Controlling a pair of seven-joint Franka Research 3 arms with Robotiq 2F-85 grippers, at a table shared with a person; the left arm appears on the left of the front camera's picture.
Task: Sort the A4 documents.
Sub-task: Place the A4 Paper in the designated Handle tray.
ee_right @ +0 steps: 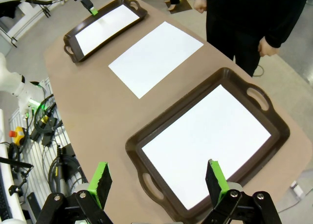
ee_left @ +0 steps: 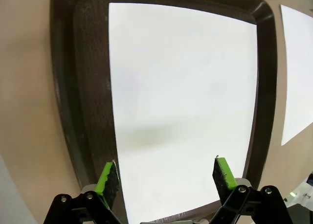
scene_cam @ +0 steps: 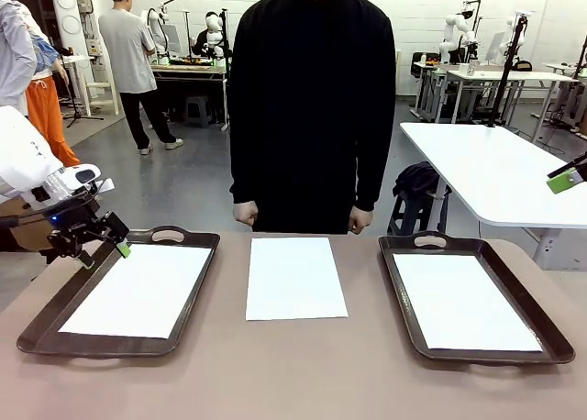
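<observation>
On the table (scene_cam: pixel 293 370), a sheet (ee_left: pixel 181 97) lies under the open, empty left end effector (ee_left: pixel 165 166).

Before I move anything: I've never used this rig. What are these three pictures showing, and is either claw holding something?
The front view looks across a brown table at a person standing opposite. Two robot arms work from your side, each ending in a two-finger gripper with green pads. The other two pictures come from cameras on the wrists, looking along those fingers. The left gripper hangs open over the left tray, which holds one white sheet. The right gripper is open above the right tray, which holds another sheet. A third sheet lies bare on the table between the trays. Neither gripper holds anything.
</observation>
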